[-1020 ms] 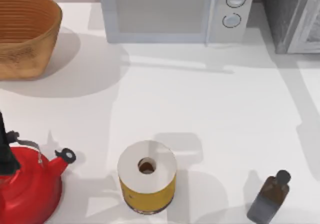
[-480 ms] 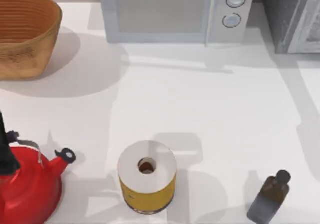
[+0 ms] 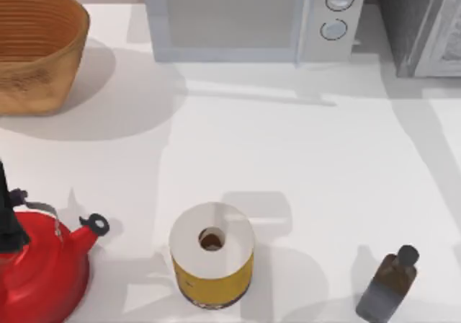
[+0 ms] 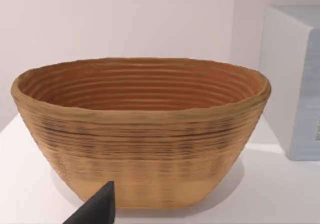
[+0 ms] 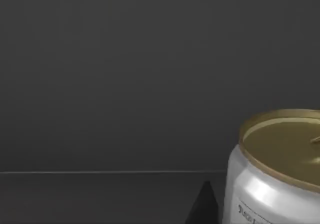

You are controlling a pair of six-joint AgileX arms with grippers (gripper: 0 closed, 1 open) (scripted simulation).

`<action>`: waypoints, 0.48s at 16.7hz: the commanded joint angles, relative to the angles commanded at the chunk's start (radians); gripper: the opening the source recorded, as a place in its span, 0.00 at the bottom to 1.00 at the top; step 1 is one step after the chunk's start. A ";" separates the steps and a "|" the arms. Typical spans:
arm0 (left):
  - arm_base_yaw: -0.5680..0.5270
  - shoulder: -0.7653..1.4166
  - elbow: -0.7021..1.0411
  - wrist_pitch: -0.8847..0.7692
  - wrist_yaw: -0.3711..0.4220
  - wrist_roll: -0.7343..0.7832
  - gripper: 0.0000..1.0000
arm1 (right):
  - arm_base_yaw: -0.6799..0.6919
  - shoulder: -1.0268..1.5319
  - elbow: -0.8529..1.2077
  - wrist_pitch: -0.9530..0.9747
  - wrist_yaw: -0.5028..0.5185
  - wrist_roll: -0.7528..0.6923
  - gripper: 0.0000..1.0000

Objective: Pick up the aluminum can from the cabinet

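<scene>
Standing upright just beside a dark fingertip of the right end effector, the silver aluminum can with a dull golden top sits on a dark grey floor against a dark grey back wall, seemingly inside the cabinet; whether that end effector is released or clenched cannot be told.

From above, the white surface carries a red kettle with a black knob at its near left, a wide yellow roll with a white holed top near the middle, and a dark brown bottle at the near right. Farther back stand a woven brown basket at the left, a pale grey microwave with two round knobs, and the dark grey speckled cabinet with a light grey framed door at the far right.

The left wrist view faces the basket, with one dark fingertip of the left end effector low before it; its state cannot be told.
</scene>
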State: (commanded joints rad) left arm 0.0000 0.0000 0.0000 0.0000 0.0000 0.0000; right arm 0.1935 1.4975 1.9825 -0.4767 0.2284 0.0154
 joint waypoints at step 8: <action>0.000 0.000 0.000 0.000 0.000 0.000 1.00 | 0.049 -0.164 -0.060 -0.106 0.036 0.000 0.00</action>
State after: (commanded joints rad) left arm 0.0000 0.0000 0.0000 0.0000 0.0000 0.0000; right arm 0.2427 1.3334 1.9224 -0.5825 0.2648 0.0158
